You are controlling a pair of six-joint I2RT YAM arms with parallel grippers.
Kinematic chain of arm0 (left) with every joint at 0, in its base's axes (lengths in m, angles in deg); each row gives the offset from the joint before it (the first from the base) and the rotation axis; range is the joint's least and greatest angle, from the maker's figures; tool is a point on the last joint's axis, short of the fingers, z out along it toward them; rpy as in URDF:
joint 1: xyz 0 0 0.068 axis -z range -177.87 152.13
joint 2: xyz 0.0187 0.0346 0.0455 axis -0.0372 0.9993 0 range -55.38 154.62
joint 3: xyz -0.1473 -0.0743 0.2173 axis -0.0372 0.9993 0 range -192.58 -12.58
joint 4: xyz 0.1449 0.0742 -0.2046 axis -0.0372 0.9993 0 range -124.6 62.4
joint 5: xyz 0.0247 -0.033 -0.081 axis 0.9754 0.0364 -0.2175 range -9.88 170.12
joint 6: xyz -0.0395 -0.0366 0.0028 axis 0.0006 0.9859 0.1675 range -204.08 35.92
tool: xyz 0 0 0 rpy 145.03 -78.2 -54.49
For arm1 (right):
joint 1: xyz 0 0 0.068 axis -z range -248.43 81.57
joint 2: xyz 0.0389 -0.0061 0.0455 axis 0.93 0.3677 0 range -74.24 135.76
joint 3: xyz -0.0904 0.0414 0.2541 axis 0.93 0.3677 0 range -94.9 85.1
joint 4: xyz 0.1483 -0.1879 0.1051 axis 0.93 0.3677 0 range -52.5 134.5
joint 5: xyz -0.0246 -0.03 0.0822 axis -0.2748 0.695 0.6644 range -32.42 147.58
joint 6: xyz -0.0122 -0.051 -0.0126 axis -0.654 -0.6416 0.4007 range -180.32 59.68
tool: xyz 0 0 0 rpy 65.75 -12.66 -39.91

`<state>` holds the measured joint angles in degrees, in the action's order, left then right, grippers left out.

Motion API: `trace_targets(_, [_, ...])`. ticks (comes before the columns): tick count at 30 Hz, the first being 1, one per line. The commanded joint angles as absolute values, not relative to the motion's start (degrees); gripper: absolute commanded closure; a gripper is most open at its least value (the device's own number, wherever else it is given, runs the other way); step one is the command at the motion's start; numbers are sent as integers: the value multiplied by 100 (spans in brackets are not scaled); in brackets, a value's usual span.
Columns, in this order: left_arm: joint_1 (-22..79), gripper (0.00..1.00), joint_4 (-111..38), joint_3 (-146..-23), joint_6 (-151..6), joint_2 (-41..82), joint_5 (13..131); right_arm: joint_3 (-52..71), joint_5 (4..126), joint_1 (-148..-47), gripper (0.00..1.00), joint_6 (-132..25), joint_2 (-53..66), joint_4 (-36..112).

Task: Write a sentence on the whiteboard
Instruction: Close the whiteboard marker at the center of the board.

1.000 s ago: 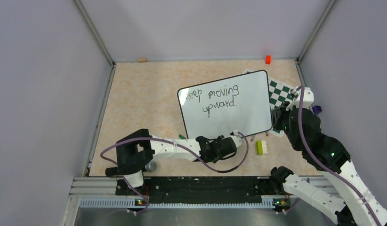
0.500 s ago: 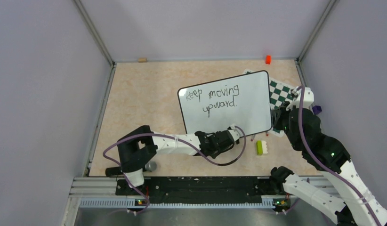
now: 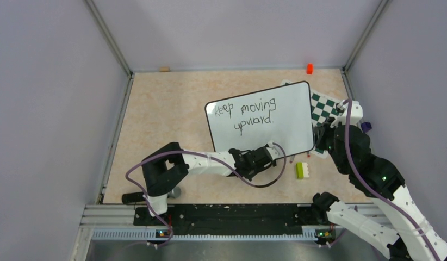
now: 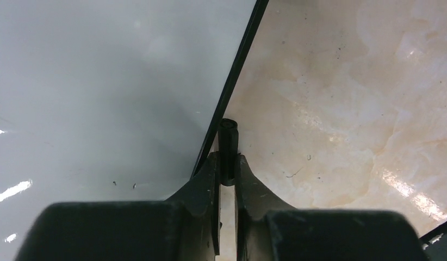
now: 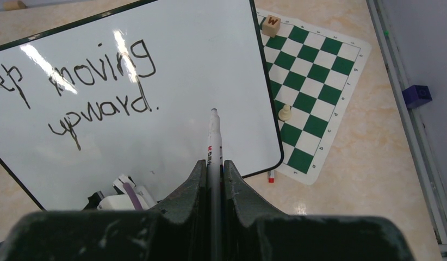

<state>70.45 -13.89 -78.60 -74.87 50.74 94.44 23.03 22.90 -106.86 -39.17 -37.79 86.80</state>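
Note:
The whiteboard (image 3: 284, 133) lies tilted on the table and also shows in the right wrist view (image 5: 178, 65) and the left wrist view (image 4: 101, 81). The sentence (image 3: 246, 112) reads "Keep moving upward." in two dark lines (image 5: 99, 81). My right gripper (image 5: 213, 166) is shut on a white marker (image 5: 213, 136), whose tip points over the board's blank lower part. It sits at the board's right edge (image 3: 321, 138). My left gripper (image 4: 227, 163) is shut on a small black cap (image 4: 228, 142) at the board's black rim, by its near edge (image 3: 273, 152).
A green-and-white chess mat (image 3: 326, 109) lies under the board's right side, with a wooden cube (image 5: 272, 22) and a white pawn (image 5: 285, 113) on it. A green-white block (image 3: 302, 170), an orange block (image 3: 309, 68) and a purple block (image 5: 417, 96) lie around.
My left gripper has moved away from me, up to the board's near edge, and closed on the black cap. The right arm and the board have not moved.

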Motion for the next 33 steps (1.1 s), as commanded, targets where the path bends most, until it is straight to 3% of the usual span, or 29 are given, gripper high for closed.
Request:
trace_targets(1, [6999,96,-1385,-7827,-7379,4984,9106,2081,2215,-10622,100,-3944,-3817,8575])
trace_targets(2, [6999,100,-1404,-7806,-7353,4891,9052,2082,2222,-10622,100,-3943,-3830,8584])
trace_targets(12, [6948,100,-1554,-7508,-6664,3013,8446,1947,2951,-10622,100,-3968,-3673,8710])
trace_targets(20, [5158,100,-3026,-6811,-4148,1308,7240,2477,4552,-10624,100,-4191,-3955,7787])
trace_targets(23, [4928,100,-3796,-6631,-3232,893,7557,2954,6013,-10618,100,-4222,-4249,6821])
trace_targets(33, [4758,100,-5315,-5935,-854,324,9339,3997,6755,-10635,100,-3691,-4436,4668])
